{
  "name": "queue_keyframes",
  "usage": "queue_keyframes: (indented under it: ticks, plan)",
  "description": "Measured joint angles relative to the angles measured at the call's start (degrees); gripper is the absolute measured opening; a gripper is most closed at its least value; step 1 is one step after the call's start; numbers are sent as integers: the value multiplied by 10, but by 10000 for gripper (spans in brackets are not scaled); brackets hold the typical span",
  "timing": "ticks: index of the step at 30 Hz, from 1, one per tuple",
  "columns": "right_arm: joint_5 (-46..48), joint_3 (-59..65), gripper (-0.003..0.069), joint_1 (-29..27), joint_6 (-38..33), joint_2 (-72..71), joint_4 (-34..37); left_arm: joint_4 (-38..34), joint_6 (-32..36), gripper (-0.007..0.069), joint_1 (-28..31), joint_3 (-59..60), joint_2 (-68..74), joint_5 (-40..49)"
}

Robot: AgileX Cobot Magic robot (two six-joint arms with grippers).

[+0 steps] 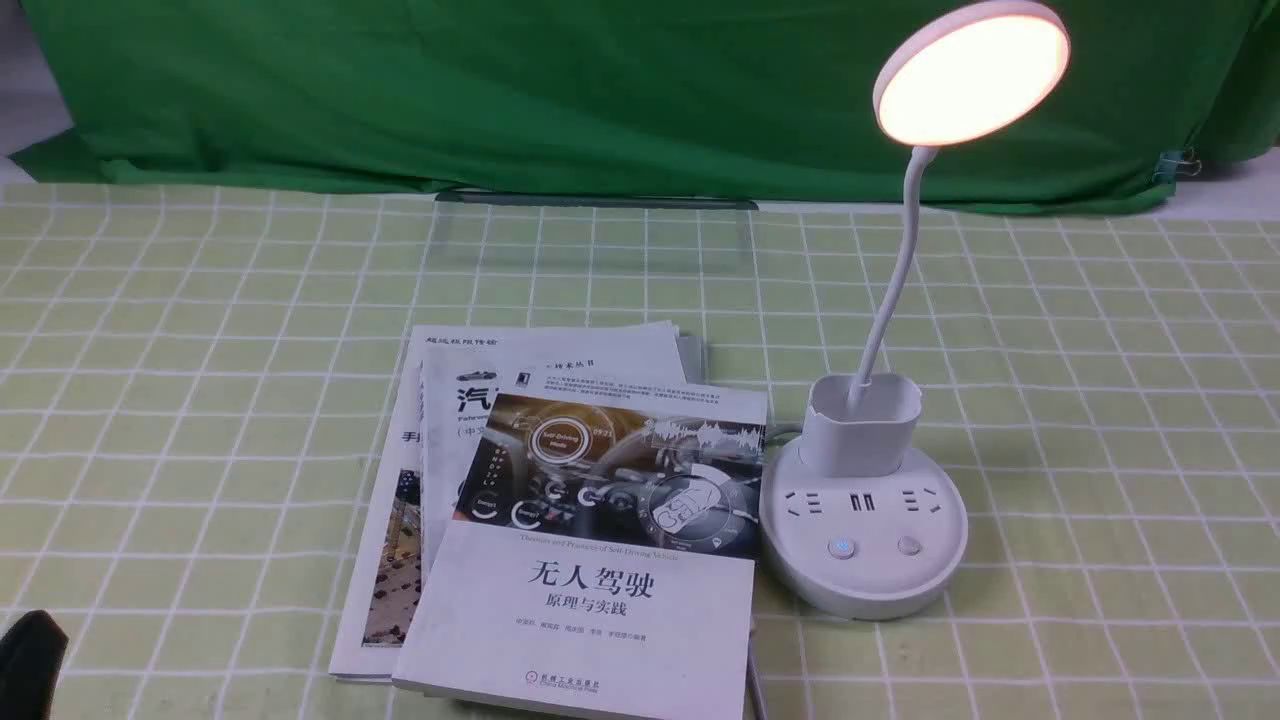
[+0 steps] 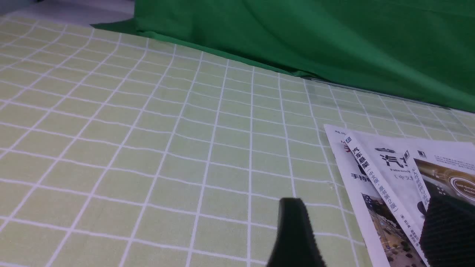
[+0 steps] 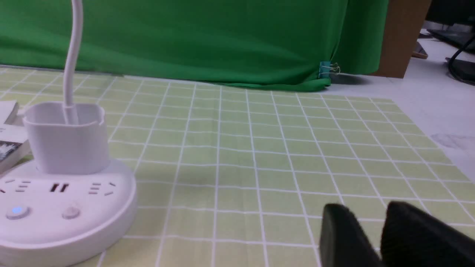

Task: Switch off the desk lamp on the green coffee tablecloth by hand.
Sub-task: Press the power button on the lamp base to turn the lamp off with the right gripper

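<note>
Green tablecloth [image 1: 1100,400] open rightward | desk lamp [image 1: 868,582] lit | right fingers [image 3: 345,241] seemingly parted

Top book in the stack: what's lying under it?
Two more books, fanned out beneath the top book; only their left and far margins show, the rest is covered. Below them lies the green coffee tablecloth.

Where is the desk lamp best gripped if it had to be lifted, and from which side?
The cup-shaped holder above the base: upright, straight-walled, probably sturdier than the thin neck. Come from the right; books crowd its left.
</note>
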Motion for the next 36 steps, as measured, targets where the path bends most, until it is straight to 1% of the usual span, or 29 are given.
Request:
queue_keyframes:
  ticks: [28, 29, 30, 33, 34, 35, 36]
  plan:
    - [-1, 0, 244, 0, 5, 0, 1, 0, 0, 410, 0, 0, 0, 0]
    - [-5, 0, 244, 0, 16, 0, 6, 0, 0, 410, 0, 0, 0, 0]
    - [-17, 0, 244, 0, 45, 0, 20, 0, 0, 410, 0, 0, 0, 0]
    - [-52, 0, 244, 0, 155, 0, 61, 0, 0, 410, 0, 0, 0, 0]
    - [-58, 0, 244, 0, 164, 0, 64, 0, 0, 410, 0, 0, 0, 0]
    - [-77, 0, 244, 0, 219, 0, 75, 0, 0, 410, 0, 0, 0, 0]
    - [-90, 0, 242, 0, 258, 0, 80, 0, 0, 410, 0, 0, 0, 0]
